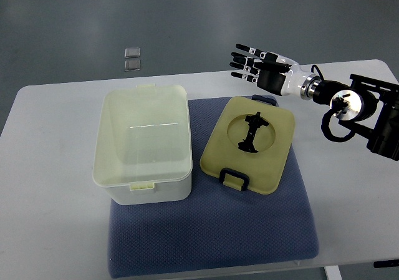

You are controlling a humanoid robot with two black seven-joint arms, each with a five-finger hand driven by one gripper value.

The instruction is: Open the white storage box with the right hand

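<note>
The box (142,144) is standing open on the left part of a blue mat (212,242), which is lying on the white surface (50,230). Its inside is showing and looks empty. The lid (249,144) is lying flat on the mat just beside the box, to its right, with a dark latch (235,179) at its near edge. The right hand (259,67) is hovering above the far edge of the surface, behind the lid, apart from it. Its fingers (244,62) are stretched out and slightly spread, holding nothing.
</note>
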